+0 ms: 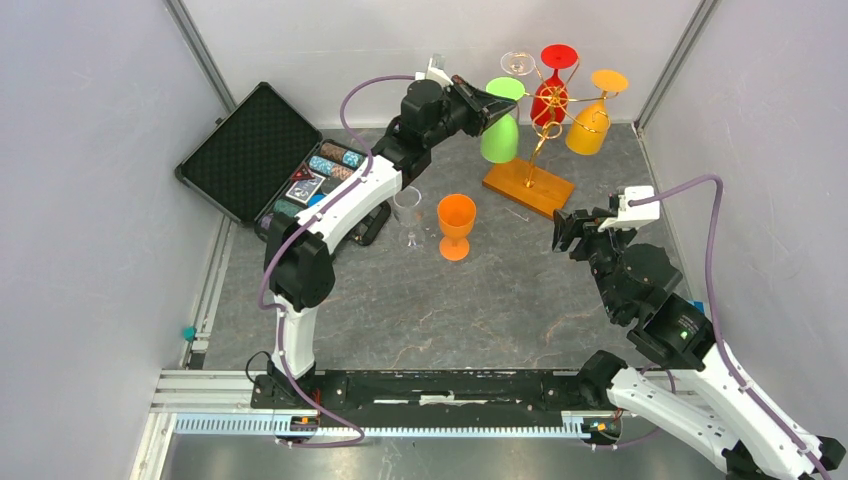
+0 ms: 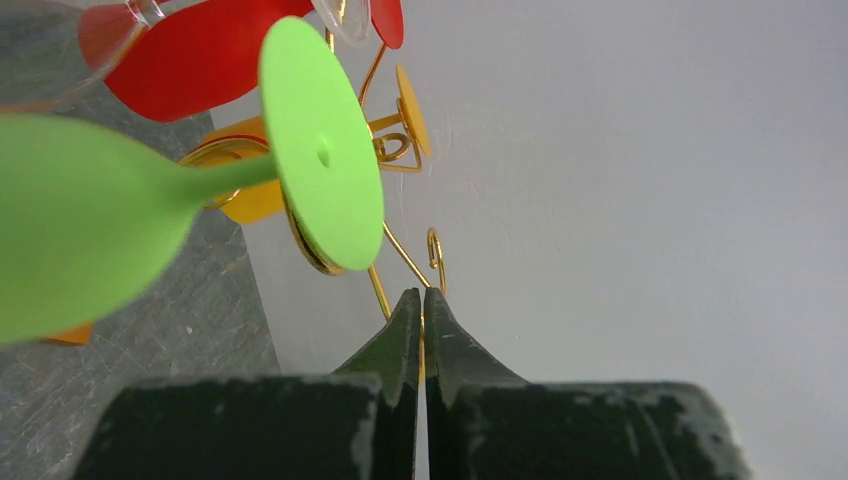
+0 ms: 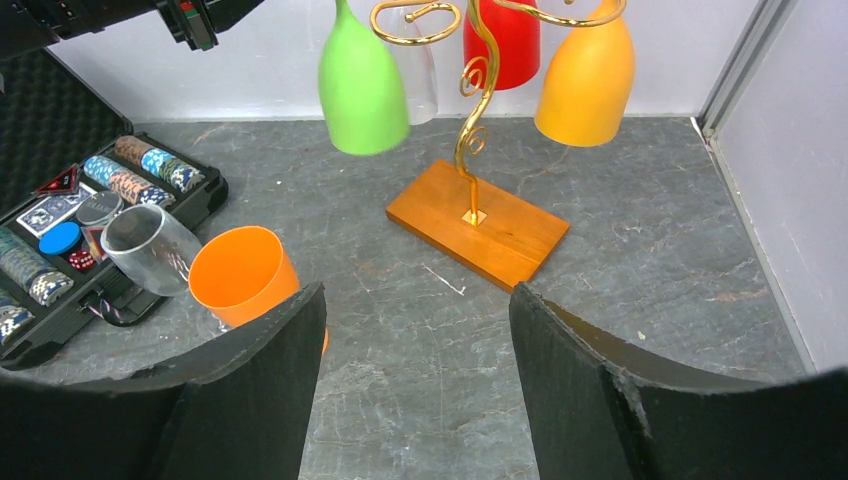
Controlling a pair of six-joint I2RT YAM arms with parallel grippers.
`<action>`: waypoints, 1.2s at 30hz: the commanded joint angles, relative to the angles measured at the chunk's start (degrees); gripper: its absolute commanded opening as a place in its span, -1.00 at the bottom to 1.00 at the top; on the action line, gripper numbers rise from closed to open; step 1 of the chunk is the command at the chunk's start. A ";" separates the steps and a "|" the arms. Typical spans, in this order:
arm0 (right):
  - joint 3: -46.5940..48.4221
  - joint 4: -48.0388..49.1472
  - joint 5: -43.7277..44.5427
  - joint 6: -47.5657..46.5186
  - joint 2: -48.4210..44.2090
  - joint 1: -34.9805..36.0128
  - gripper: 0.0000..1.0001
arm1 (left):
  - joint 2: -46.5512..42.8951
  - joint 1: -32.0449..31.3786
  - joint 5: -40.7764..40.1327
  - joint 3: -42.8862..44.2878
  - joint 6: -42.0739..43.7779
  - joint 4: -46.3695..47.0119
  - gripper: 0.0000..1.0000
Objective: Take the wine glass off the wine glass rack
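Note:
The wine glass rack, gold wire on an orange-brown wooden base (image 1: 528, 187), stands at the back centre and shows in the right wrist view (image 3: 478, 222). A green glass (image 1: 499, 135), a red glass (image 1: 549, 100), a yellow-orange glass (image 1: 588, 128) and a clear glass (image 1: 517, 62) hang upside down from it. My left gripper (image 1: 497, 103) is shut, its tips (image 2: 421, 292) just below the green glass's foot (image 2: 320, 150). A gold wire shows in the slit between its fingers; I cannot tell if it is pinched. My right gripper (image 1: 572, 232) is open and empty (image 3: 415, 330), high, in front of the rack.
An orange glass (image 1: 456, 225) and a clear glass (image 1: 407, 215) stand on the table left of the rack. An open black case with poker chips (image 1: 250, 150) lies at the back left. Grey walls close in the back and sides.

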 commanded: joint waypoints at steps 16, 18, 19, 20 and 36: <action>-0.11 1.96 0.61 0.88 -0.47 -0.04 0.46 | -4.54 1.39 -3.47 -2.48 2.90 -0.52 -0.22; -0.13 2.03 0.74 0.79 -0.44 -0.03 0.46 | -4.70 1.57 -3.76 -2.48 3.00 -0.52 -0.13; -0.18 2.03 0.86 0.77 -0.43 -0.05 0.46 | -4.73 1.66 -3.82 -2.40 3.08 -0.52 -0.10; -0.22 2.04 0.90 0.72 -0.54 -0.04 0.46 | -4.73 1.69 -3.88 -2.39 3.09 -0.45 -0.07; -0.40 2.05 1.44 0.75 -0.17 -0.04 0.46 | -2.66 0.93 -3.40 -2.17 4.76 0.65 0.20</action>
